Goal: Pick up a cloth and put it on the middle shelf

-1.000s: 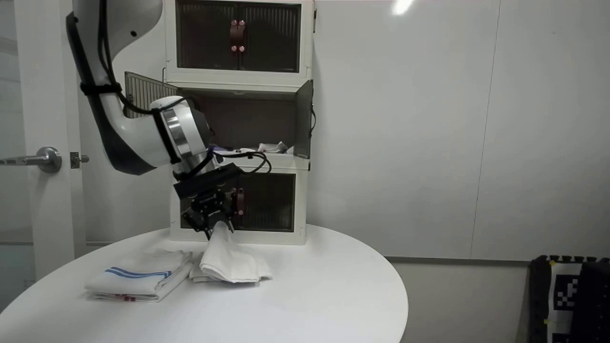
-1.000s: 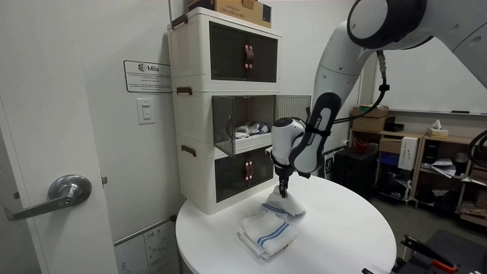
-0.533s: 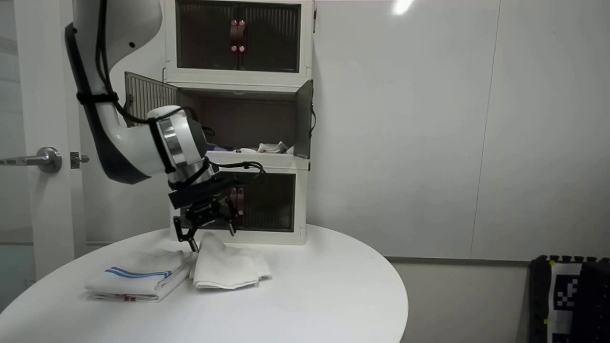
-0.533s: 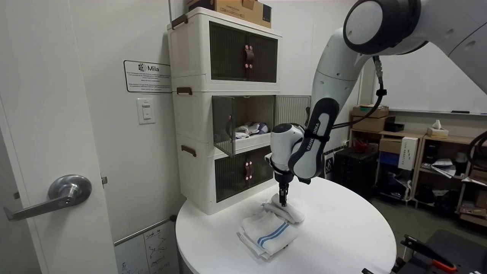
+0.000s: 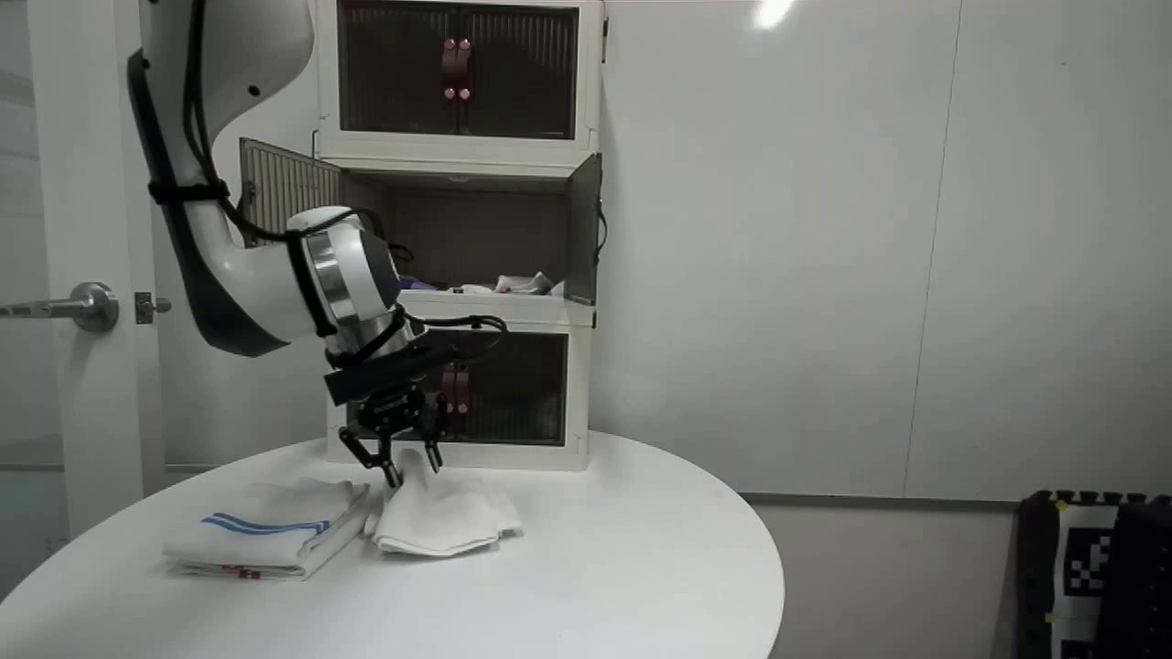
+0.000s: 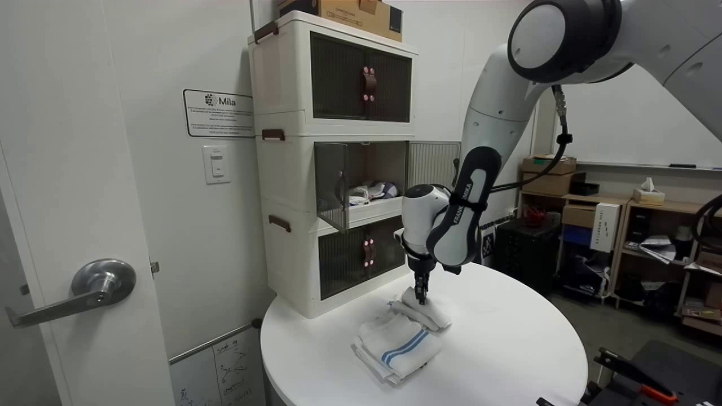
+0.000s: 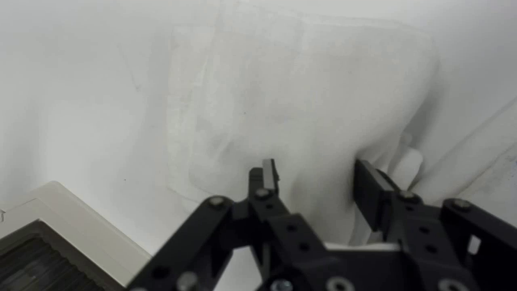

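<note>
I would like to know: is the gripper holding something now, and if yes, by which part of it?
Nothing is held: the gripper is open, its jaws apart on either side of a raised fold of the cloth.

The gripper [image 5: 414, 473] is black, the cloth [image 5: 446, 523] white. In an exterior view, the folded stack [image 5: 261, 542] at its nine o'clock is white, striped blue.

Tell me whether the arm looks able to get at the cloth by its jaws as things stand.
Likely yes: the jaws stand open with a raised part of the cloth between them, and nothing visible blocks their closing.
</note>
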Tool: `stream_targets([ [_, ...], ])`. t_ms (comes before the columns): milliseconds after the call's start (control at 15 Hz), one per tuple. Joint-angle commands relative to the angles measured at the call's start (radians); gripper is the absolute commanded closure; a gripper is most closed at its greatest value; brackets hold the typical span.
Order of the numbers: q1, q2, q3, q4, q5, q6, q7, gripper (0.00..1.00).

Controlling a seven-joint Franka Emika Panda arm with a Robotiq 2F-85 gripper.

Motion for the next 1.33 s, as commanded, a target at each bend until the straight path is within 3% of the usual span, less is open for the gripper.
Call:
stream_targets([
  [0,-0.018,0.010,0.016,0.009,0.041,0.000,-0.058,0.79],
  [200,-0.042,0.001,0.042,0.003,0.088,-0.001,-0.084,0.97],
  [333,-0.074,-0.020,0.073,-0.007,0.145,0.007,-0.109,0.98],
  [467,-0.081,-0.030,0.073,-0.005,0.186,0.014,-0.122,0.93],
  [533,-0.081,-0.029,0.072,0.000,0.202,0.007,-0.130,0.68],
  [600,-0.085,-0.026,0.070,-0.002,0.215,0.009,-0.145,0.68],
  [1133,-0.115,0.005,0.114,0.005,0.299,-0.009,-0.201,0.09],
  [1267,-0.118,0.015,0.118,0.007,0.311,-0.008,-0.205,0.00],
])
